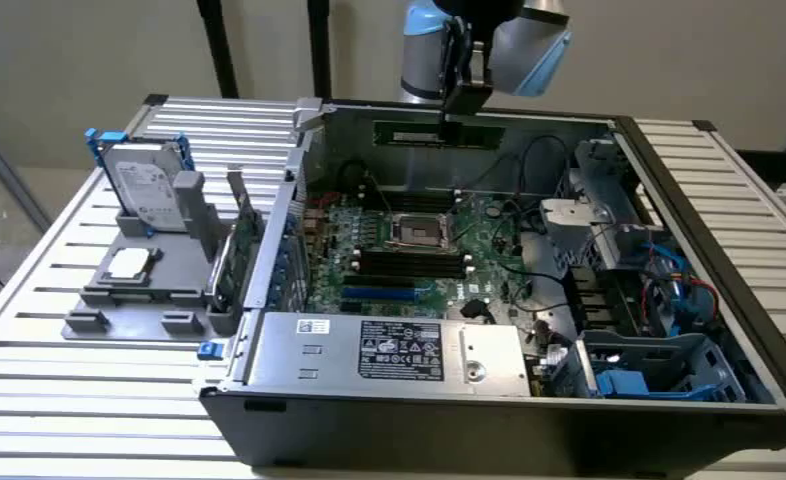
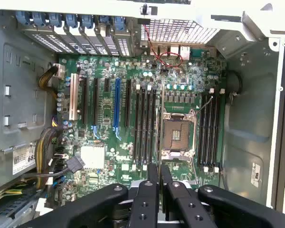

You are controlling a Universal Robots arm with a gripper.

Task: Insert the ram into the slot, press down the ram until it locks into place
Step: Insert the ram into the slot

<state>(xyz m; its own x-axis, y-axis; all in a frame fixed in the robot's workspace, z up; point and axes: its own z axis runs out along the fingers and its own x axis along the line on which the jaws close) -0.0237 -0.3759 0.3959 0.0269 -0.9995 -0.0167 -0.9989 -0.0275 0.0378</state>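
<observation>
Two fingers [image 2: 152, 176] of the gripper [image 1: 449, 115] clamp the ram [image 1: 436, 133], held level above the open computer case [image 1: 353, 135], at twelve o'clock in the exterior view. The empty memory slots [image 1: 404, 263] lie toward six o'clock of the stick, beside the CPU socket [image 1: 417, 232], well apart from it. Risk, judging from here: a stick lowered tilted or off-line could miss its slot, strike the socket, or seat at one end alone and never lock.
</observation>
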